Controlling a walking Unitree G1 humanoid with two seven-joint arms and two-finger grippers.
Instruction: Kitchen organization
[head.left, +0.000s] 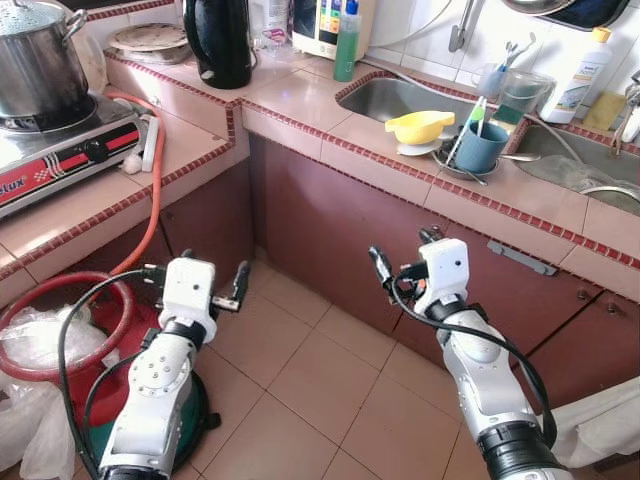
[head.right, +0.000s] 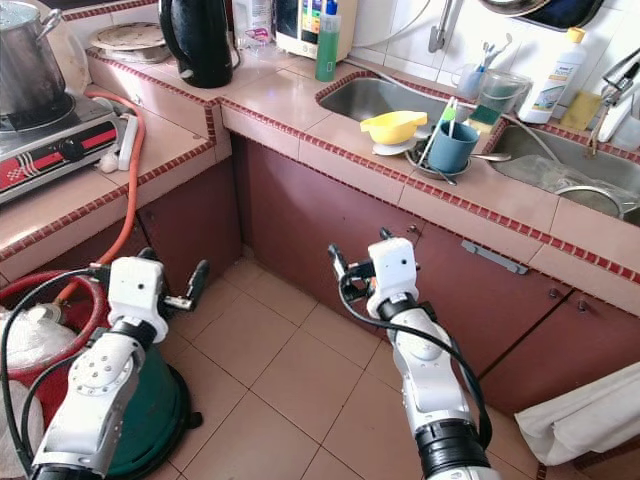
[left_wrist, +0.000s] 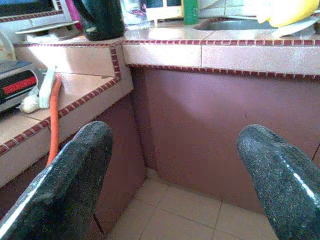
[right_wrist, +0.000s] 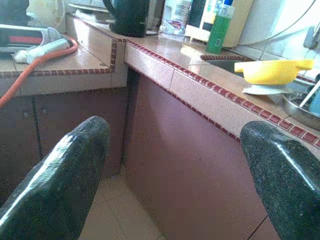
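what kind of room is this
A home kitchen, most likely: a tiled counter with a steel sink, a gas stove carrying a pot, and a black kettle.

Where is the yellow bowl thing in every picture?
Left eye view: yellow bowl on the counter between the sinks, beside the blue cup.
Right eye view: same spot.
Left wrist view: top right corner.
Right wrist view: upper right.
Shared landmark: green bottle.
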